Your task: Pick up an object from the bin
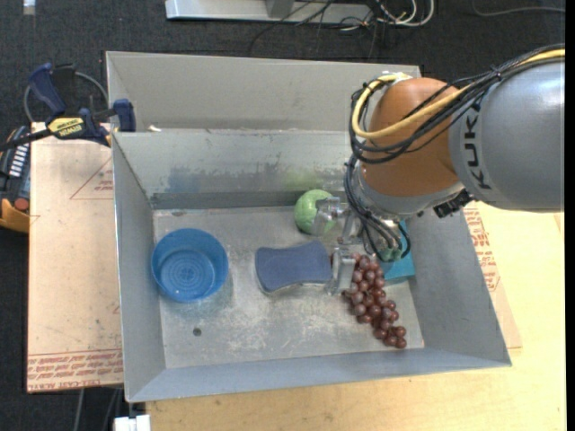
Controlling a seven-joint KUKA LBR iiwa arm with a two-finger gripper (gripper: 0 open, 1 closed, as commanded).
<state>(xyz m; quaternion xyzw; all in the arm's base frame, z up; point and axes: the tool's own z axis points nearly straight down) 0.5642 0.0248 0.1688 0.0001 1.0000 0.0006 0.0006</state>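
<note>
The grey bin [269,330] holds a blue bowl [189,265], bluish pad [289,268], green ball [311,212] and grapes [377,303].

Far middle of bin [135,241]: green ball [310,210], right side covered by the gripper [339,269] body.
Right side: teal flat thing [402,266], only a corner and an edge show from under the gripper and black cables; kind unclear.
Middle: blue-grey pad [287,268], right end behind the gripper; touching or apart, cannot tell.
Near right: dark red grape bunch [375,302], far end under the gripper.
Near left floor: dark speck [197,332], too small to name.
The arm [526,142] is cut off at the right edge.
</note>
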